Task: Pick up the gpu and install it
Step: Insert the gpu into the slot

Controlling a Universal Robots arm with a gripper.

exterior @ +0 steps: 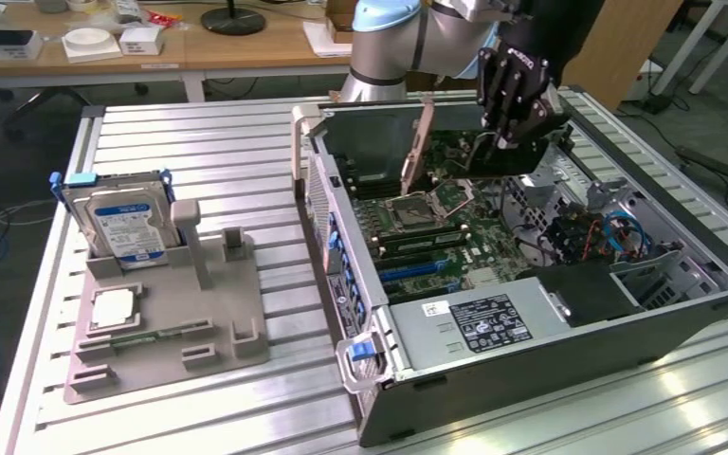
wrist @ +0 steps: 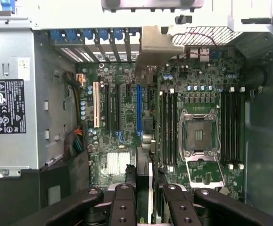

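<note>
My gripper [exterior: 516, 137] hangs inside the open computer case [exterior: 705, 303], above the motherboard [exterior: 465, 237]. It is shut on the gpu [exterior: 516, 157], which stands on edge below the fingers with its black face toward the exterior view. In the wrist view my gripper [wrist: 145, 195] clamps the gpu [wrist: 145, 165], seen edge-on as a thin strip. Its pale metal end bracket [wrist: 153, 47] is held up in the air, clear of the row of rear slot covers. The card's edge runs just beside the blue expansion slot [wrist: 138, 108]. It does not touch the slot.
A silver hard drive [exterior: 118, 223] stands in a grey parts holder [exterior: 168, 327] at the exterior view's left. Inside the case are the power supply [exterior: 491, 322], an empty processor socket [wrist: 197, 136] and cable bundles [exterior: 591, 237]. A wooden desk [exterior: 250, 47] stands behind the table.
</note>
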